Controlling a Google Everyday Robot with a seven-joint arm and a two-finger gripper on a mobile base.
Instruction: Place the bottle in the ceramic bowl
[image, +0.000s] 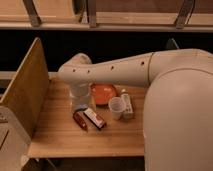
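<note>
Placement not done: bottle (127, 105) rests right of centre, beside the white cup (116, 107), outside ceramic bowl (103, 93). Gripper (81, 98) hangs left of bowl; apart or together, cannot tell. Remaining: grasp, transfer

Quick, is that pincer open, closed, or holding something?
The pincer: low over the table, left of the ceramic bowl; open or closed cannot be told. The bottle lies by the cup.
</note>
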